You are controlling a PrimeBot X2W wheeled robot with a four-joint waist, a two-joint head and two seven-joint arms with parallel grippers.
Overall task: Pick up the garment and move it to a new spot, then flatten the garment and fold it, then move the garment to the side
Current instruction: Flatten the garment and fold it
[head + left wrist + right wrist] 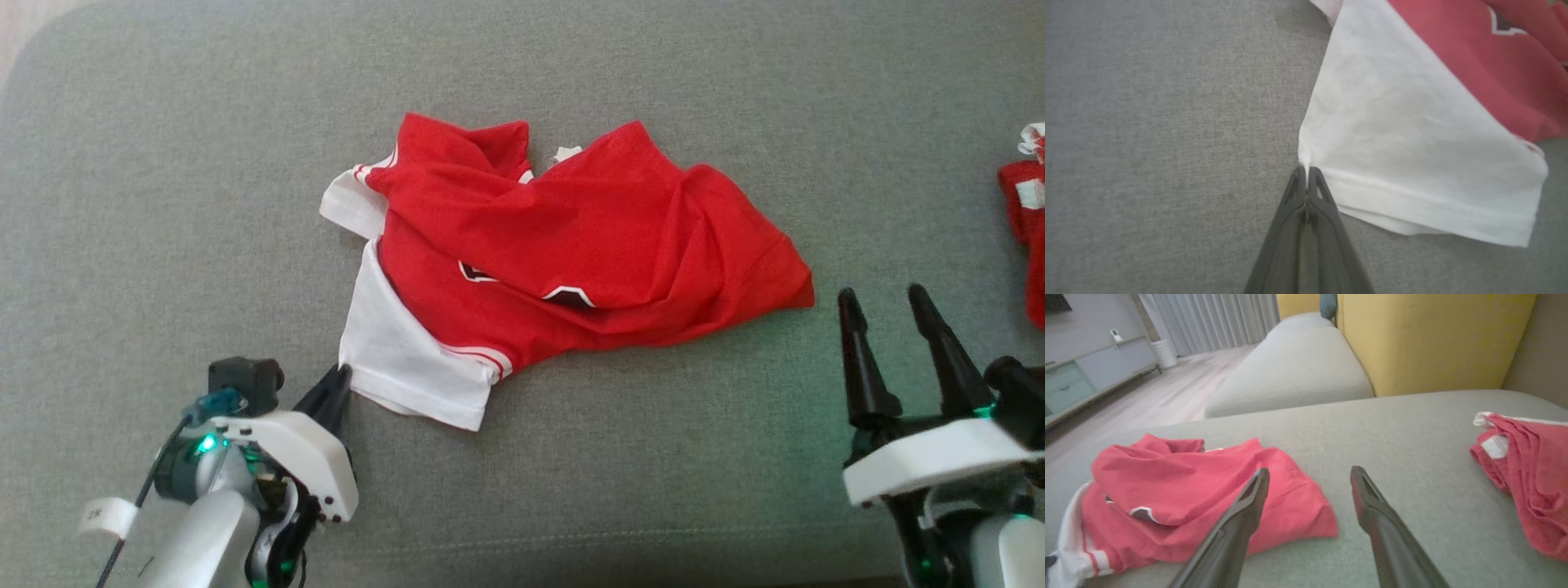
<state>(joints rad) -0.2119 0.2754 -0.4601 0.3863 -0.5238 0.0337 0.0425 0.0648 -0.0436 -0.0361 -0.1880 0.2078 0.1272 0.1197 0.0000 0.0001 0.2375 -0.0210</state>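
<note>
Two hands: left hand [341, 372] pinches corner of white sleeve [400, 359] on crumpled red jersey [588, 237], probably to pull it flat; right hand [882, 296] released, near the far hem.

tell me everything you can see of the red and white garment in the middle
The garment is a crumpled red shirt of thin, soft-looking cloth with white sleeves, red-striped trim and a dark, white-edged print half hidden in folds. It lies bunched on the grey cushion. The left hand is shut on the hem corner of the near white sleeve, pinching it to a point.
</note>
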